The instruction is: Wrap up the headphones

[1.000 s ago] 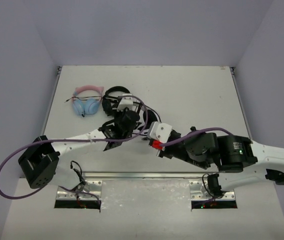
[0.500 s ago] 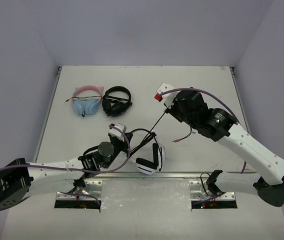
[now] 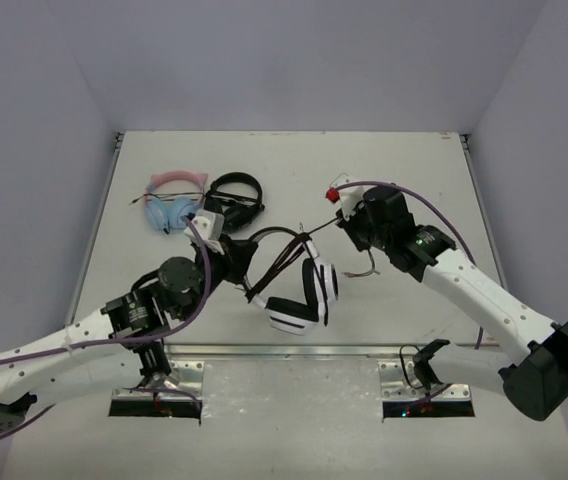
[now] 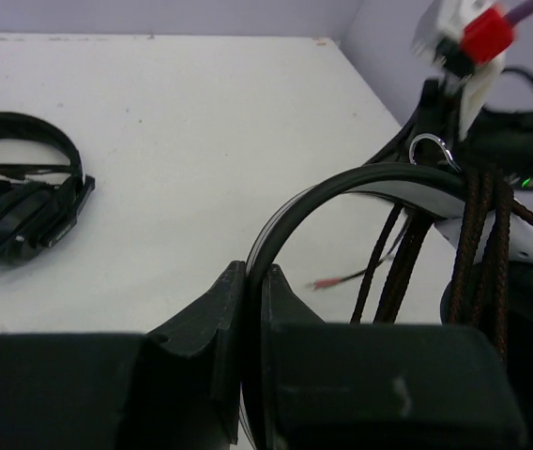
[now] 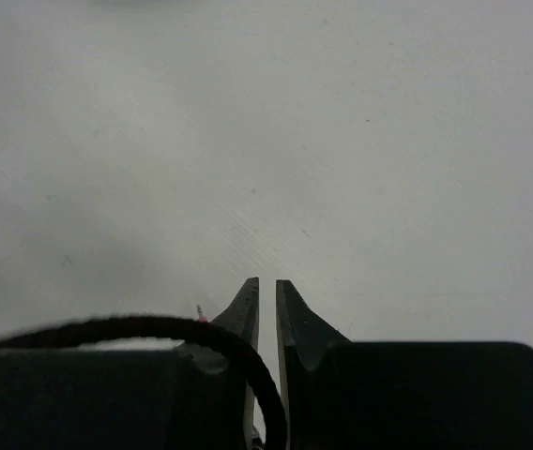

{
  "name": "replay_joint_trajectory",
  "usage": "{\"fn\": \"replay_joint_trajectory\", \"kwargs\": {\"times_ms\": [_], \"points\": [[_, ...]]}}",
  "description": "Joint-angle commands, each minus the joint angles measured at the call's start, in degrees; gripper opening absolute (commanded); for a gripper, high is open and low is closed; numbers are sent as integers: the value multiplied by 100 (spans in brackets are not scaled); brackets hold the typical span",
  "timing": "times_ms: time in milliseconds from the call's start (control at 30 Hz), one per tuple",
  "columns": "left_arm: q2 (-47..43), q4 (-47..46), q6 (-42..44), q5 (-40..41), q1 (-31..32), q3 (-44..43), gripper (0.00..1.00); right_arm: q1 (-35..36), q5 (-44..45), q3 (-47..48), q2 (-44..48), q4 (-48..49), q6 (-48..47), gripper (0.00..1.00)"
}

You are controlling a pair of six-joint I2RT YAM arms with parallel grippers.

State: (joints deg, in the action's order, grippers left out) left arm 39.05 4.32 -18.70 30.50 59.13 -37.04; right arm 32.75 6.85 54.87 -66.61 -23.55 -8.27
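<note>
White headphones (image 3: 302, 300) with black cushions are at the worktop's (image 3: 414, 170) near middle. The left claw (image 4: 252, 281) clamps the headband. The dark cable (image 4: 473, 234) loops over it, pinched taut by the right claw (image 5: 266, 291).

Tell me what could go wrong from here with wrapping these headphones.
The cable runs taut from the right jaws to the headband; more pull may strain it or tug the headphones from the left jaws, which pinch only the thin band. The loops look loose and could slide off.
</note>
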Motion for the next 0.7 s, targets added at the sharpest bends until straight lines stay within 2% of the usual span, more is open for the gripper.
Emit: {"fn": "replay_joint_trajectory", "kwargs": {"times_ms": [0, 67, 133, 200, 233, 300, 433, 500, 633, 667], "points": [[199, 68, -608, -124, 46, -1242, 0, 12, -1331, -406, 130, 912, 807, 15], [471, 96, -741, -237, 46, -1963, 0, 12, -1834, -1038, 270, 1781, 1378, 28], [673, 191, -801, -343, 46, -2655, 0, 12, -2413, -1634, 447, 2823, 1766, 29], [1007, 324, -828, -439, 54, -3141, 0, 21, -2836, -1996, 500, 3546, 2302, 21], [1095, 490, -828, -440, 54, -3578, 0, 47, -3143, -2294, 465, 4273, 2487, 16], [1403, 675, -767, -274, 63, -3994, 0, 117, -3295, -2393, 307, 4813, 2830, 12], [1895, 983, -592, 498, 63, -4819, 0, 564, -3358, -2315, -307, 5228, 2919, 1], [2010, 992, -556, 772, 63, -4944, 0, 679, -3243, -2384, -440, 5482, 3068, 1], [2396, 1114, -486, 1281, 72, -5321, 0, 785, -2875, -2962, -485, 6484, 3463, 40], [2441, 1159, -477, 1405, 72, -5375, 0, 785, -2813, -3095, -354, 6616, 3568, 45]]}}
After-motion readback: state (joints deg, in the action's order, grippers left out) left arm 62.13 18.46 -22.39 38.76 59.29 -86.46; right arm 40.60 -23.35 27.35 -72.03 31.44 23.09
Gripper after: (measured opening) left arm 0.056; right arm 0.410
